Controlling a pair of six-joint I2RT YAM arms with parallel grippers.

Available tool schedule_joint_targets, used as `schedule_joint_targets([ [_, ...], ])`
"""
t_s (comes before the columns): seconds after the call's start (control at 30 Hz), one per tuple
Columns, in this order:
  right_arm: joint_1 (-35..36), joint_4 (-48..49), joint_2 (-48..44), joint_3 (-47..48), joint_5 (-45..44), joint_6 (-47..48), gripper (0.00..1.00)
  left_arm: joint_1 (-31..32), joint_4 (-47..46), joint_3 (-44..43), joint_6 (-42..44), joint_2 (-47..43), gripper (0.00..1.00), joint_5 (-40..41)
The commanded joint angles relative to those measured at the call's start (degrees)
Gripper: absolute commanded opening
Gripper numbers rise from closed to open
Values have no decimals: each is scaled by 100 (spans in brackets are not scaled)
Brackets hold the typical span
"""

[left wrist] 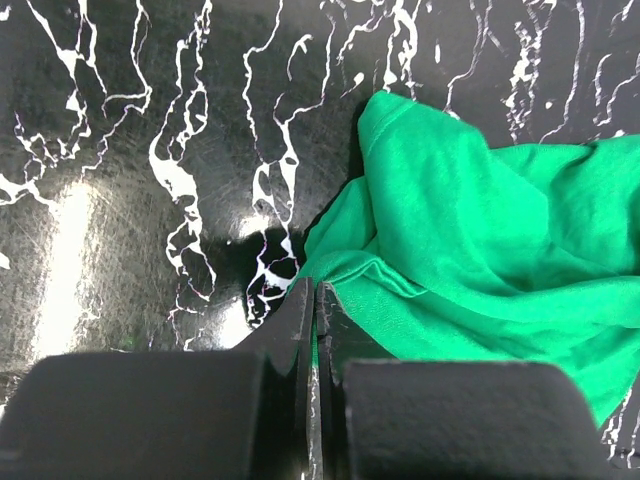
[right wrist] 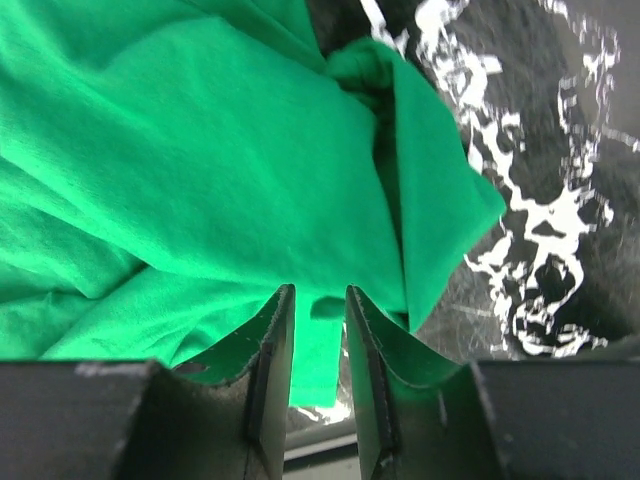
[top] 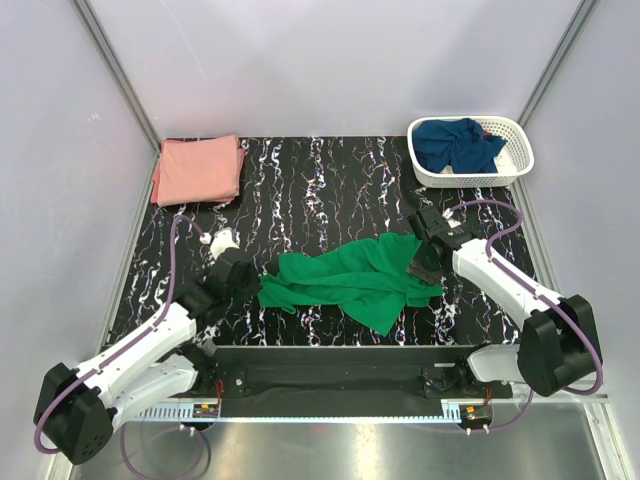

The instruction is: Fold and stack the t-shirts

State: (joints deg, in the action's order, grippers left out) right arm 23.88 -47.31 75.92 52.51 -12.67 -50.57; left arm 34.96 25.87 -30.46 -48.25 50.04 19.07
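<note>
The bright green t-shirt (top: 345,280) lies crumpled across the middle of the black marbled table. My left gripper (top: 260,287) is at the shirt's left end. In the left wrist view the left gripper (left wrist: 315,295) is shut, with a thin edge of the green t-shirt (left wrist: 480,230) between its tips. My right gripper (top: 425,268) is at the shirt's right end. In the right wrist view the right gripper (right wrist: 320,300) is part open around a fold of the green t-shirt (right wrist: 200,150). The salmon pink t-shirt (top: 198,170) lies folded at the back left. The navy t-shirt (top: 455,145) lies bunched in the basket.
The white lattice basket (top: 470,181) stands at the back right corner. Grey walls with metal posts close in the table on three sides. A black bar runs along the near edge between the arm bases.
</note>
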Motion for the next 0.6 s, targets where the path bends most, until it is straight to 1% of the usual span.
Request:
schedule_joint_targets([
  [0.0,-32,-402,-33,137,350,-480,33,-24,-495,119,35,-12,0,-87],
  [0.1,-24,-262,19,5,589,-586,33,-24,-548,154,61,-38,0,-114],
  [0.2,-24,-226,186,-83,537,-709,33,-24,-618,189,70,-126,0,-158],
  [0.33,-15,-95,371,-197,730,-805,33,-24,-671,268,79,-196,0,-246],
  [0.57,-24,-121,450,-259,590,-902,33,-24,-767,365,79,-240,0,-272],
])
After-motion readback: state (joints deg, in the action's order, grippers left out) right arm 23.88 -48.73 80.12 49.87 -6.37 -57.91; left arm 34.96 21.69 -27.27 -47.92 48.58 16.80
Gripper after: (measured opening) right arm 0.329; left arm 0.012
